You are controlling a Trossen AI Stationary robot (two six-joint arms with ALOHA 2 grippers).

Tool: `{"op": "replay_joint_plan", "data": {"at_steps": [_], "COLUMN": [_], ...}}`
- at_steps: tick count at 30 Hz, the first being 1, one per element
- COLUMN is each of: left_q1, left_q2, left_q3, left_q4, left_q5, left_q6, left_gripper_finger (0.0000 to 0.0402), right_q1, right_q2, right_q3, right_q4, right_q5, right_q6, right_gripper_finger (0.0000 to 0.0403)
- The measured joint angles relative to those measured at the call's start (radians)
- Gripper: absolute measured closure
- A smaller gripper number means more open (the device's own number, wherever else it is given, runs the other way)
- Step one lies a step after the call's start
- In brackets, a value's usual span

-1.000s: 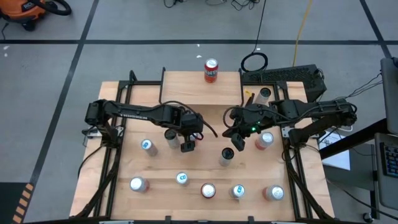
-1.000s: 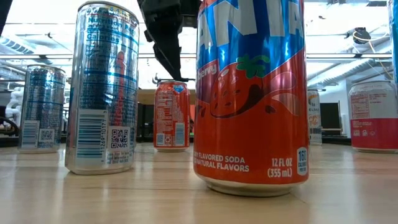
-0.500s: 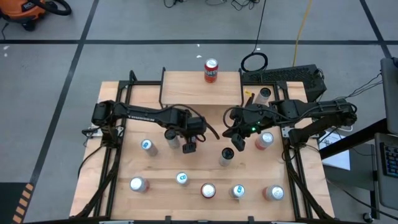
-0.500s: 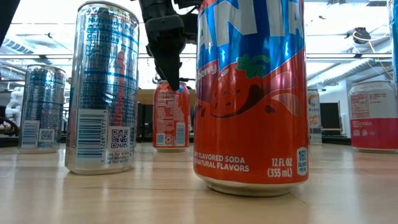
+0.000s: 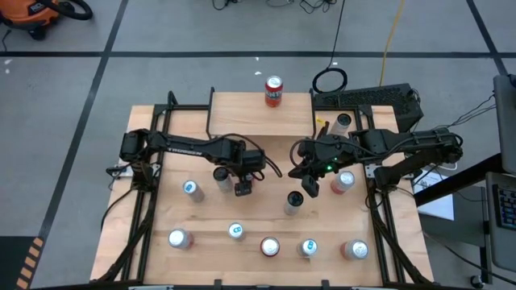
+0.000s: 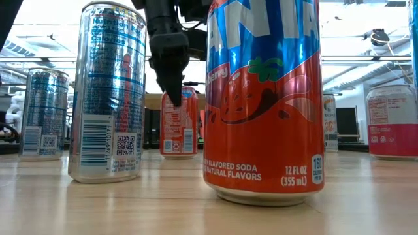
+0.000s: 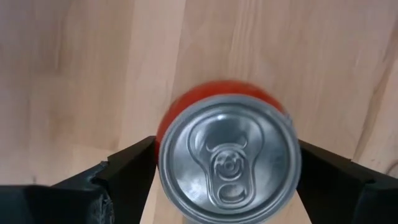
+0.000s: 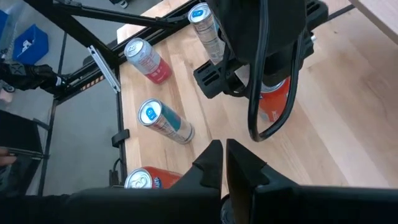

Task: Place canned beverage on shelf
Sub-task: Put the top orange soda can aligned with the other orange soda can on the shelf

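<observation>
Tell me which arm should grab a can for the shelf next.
Left. The left gripper already straddles the red can, fingers open on both sides. The right gripper hangs shut over bare table, no can between its fingers.

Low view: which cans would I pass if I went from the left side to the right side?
slim blue and silver can → tall silver and blue can → small red can far back → big red and blue soda can up close → pale can peeking out behind it → red and white can at the right edge
</observation>
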Motion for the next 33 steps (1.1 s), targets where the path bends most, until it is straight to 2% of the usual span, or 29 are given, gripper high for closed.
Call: {"op": "replay_joint_plan", "data": {"at_steps": [13, 20, 24, 28, 33], "left_q1": [0.000, -0.001, -0.001, -0.006, -0.006], "left_q2": [0.000, 0.000, 0.000, -0.002, -0.016], "left_q3": [-0.006, -0.006, -0.005, 0.030, 0.107], "left_q4": [0.034, 0.056, 0.055, 0.019, -0.021], "left_q5": [-0.007, -0.005, -0.005, 0.003, 0.004], "left_q6": [-0.035, -0.036, -0.059, -0.072, -0.177], "left_gripper_finger": [0.0071, 0.0120, 0.0120, 0.0120, 0.0120], "right_q1": [0.000, 0.000, 0.000, 0.000, 0.000], "right_q2": [0.000, 0.000, 0.000, 0.000, 0.000], "right_q3": [0.000, 0.000, 0.000, 0.000, 0.000], "right_q4": [0.000, -0.001, -0.003, -0.013, -0.045], "right_q5": [-0.003, -0.003, -0.003, -0.002, 0.000], "right_q6": [-0.036, -0.053, -0.070, -0.075, -0.065], "right_gripper_finger": [0.0403, 0.0403, 0.0403, 0.0403, 0.0403]}}
